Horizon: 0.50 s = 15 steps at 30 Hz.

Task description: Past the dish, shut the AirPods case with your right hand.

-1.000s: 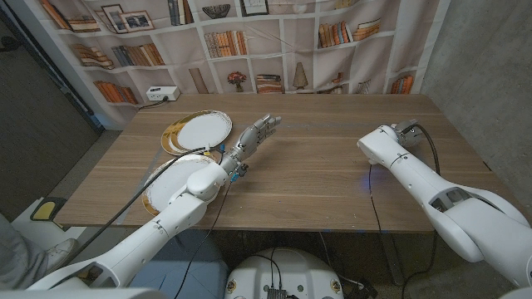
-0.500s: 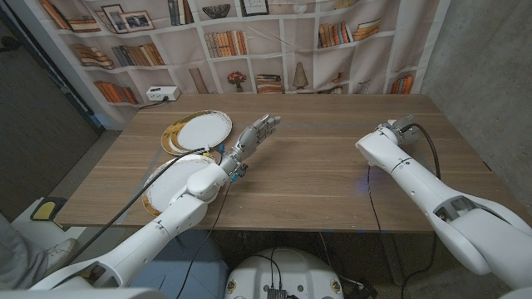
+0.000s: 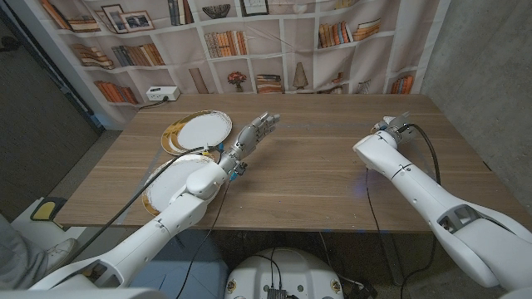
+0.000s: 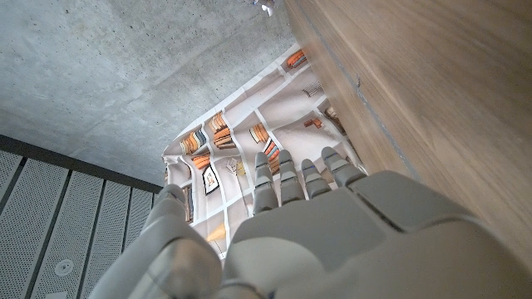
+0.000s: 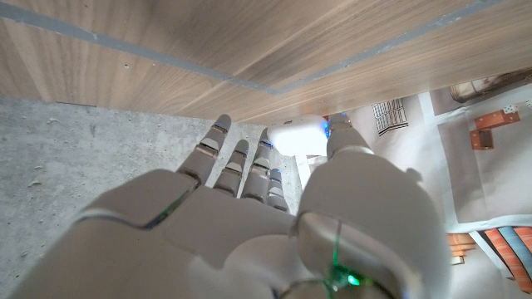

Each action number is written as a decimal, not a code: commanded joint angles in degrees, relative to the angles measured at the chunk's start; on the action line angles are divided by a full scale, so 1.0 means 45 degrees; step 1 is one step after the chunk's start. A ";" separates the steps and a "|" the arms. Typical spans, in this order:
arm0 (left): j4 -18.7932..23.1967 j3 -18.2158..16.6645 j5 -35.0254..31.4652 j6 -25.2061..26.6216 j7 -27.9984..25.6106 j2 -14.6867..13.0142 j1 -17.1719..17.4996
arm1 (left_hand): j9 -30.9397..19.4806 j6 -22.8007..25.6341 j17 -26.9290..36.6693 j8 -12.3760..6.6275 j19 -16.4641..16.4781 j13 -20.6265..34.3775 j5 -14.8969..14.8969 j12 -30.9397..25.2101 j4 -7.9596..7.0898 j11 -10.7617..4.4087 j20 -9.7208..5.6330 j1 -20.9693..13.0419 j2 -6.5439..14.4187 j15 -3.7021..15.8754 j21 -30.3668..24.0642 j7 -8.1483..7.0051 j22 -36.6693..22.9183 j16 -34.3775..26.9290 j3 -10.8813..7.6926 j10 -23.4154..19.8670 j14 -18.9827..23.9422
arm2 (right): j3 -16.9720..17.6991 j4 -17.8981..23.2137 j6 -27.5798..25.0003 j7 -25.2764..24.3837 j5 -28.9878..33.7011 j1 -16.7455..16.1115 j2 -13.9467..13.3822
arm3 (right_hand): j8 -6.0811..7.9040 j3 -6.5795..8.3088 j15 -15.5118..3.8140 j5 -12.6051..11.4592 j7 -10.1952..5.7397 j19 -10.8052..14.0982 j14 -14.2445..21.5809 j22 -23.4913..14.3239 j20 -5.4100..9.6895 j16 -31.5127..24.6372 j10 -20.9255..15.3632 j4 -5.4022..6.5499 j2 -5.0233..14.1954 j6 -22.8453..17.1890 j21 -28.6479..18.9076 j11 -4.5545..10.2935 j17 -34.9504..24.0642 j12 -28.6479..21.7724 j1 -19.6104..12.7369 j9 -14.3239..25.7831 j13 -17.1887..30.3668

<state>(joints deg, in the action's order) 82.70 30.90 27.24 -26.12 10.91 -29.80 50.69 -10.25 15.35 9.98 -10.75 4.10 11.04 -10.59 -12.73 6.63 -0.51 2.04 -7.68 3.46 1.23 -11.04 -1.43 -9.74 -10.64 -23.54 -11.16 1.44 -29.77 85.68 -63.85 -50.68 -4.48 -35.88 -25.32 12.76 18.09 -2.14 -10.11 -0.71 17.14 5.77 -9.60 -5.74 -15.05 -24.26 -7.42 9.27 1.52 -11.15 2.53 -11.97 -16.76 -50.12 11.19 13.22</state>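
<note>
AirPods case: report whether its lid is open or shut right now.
Cannot tell. In the right wrist view the white AirPods case shows as a blurred shape between the right hand's fingertips; no lid line is visible.

On the desk [image 3: 316, 174] two plates lie at the left — one plate [image 3: 198, 130] further back, the other [image 3: 170, 184] near the front edge, partly under the left arm. The left hand [image 3: 253, 135] reaches over the desk just right of the back plate; the right hand [image 3: 391, 126] is well apart, toward the right edge — the case [image 5: 299, 137] lies at its fingers [image 5: 249, 170]. A bookshelf backdrop [image 3: 249, 41] stands behind the desk.
</note>
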 commanded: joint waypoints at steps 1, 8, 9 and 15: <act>0.1022 -0.0205 -0.0317 0.0382 -0.0469 -0.0486 0.0392 | -0.0043 0.0024 0.0032 -0.0046 -0.0021 0.0074 -0.0002 -0.0049 0.0032 0.0035 -0.0046 0.0103 0.0073 0.0027 -0.0010 0.0040 -0.0053 0.0029 -0.0039 -0.0111 -0.0075 | 0.0277 0.1668 -0.0153 0.0145 0.0229 -0.0790 -0.0307 | 0.0067 -0.0078 -0.0397 -0.0014 0.0036 -0.0011 0.0091 -0.0014 -0.0118 -0.0061 -0.1119 0.0021 -0.0055 -0.0094 0.0048 0.0980 -0.0040 -0.0059 -0.0009 0.0034 0.0061; 0.1178 -0.0328 -0.0265 0.0365 -0.0731 -0.0593 0.0757 | -0.0044 0.0015 0.0034 -0.0038 -0.0022 0.0075 -0.0004 -0.0041 0.0019 0.0090 -0.0044 0.0121 0.0084 0.0014 -0.0008 0.0049 -0.0055 0.0034 -0.0041 -0.0104 -0.0085 | 0.0227 0.2805 -0.0060 0.0254 0.0456 -0.1258 -0.0618 | 0.0069 -0.0117 -0.0424 -0.0013 -0.0101 -0.0081 0.0124 -0.0015 -0.0073 -0.0063 -0.1203 0.0031 -0.0071 -0.0195 0.0078 0.1008 -0.0030 -0.0070 0.0028 0.0031 0.0074; 0.1199 -0.0360 -0.0266 0.0325 -0.0777 -0.0609 0.0813 | -0.0044 0.0015 0.0034 -0.0038 -0.0021 0.0075 -0.0004 -0.0042 0.0017 0.0090 -0.0045 0.0122 0.0086 0.0004 -0.0009 0.0048 -0.0055 0.0032 -0.0041 -0.0107 -0.0080 | 0.0212 0.2982 -0.0052 0.0295 0.0485 -0.1318 -0.0677 | 0.0064 -0.0120 -0.0437 -0.0013 -0.0108 -0.0090 0.0127 -0.0015 -0.0079 -0.0064 -0.1220 0.0032 -0.0071 -0.0191 0.0082 0.0996 -0.0029 -0.0074 0.0030 0.0031 0.0075; 0.1470 -0.0661 -0.0293 0.0079 -0.1136 -0.0773 0.1183 | -0.0044 0.0023 0.0037 -0.0039 -0.0026 0.0076 -0.0005 -0.0039 0.0003 0.0128 -0.0036 0.0140 0.0099 -0.0008 -0.0007 0.0087 -0.0056 0.0035 -0.0042 -0.0109 -0.0090 | -0.0095 0.3859 0.0032 0.0418 0.0867 -0.1647 -0.1063 | 0.0073 -0.0145 -0.0456 -0.0014 -0.0061 -0.0117 0.0137 -0.0015 -0.0065 -0.0058 -0.1352 0.0030 -0.0079 -0.0293 0.0090 0.1143 -0.0020 -0.0110 0.0045 0.0028 0.0098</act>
<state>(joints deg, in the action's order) 87.29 29.58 26.27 -24.70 8.34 -32.18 53.49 -10.25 15.35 9.98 -10.75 4.09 11.04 -10.59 -12.74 6.63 -0.20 2.05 -7.38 3.76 1.01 -11.04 -1.43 -9.74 -10.65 -23.54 -11.47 1.22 -28.95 96.25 -64.26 -49.65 -2.71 -40.54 -27.76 12.76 17.84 -2.14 -10.08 -0.97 16.84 5.77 -9.59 -6.04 -15.05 -24.95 -7.20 9.04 0.56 -10.80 2.58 -11.98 -16.75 -49.90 11.19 13.46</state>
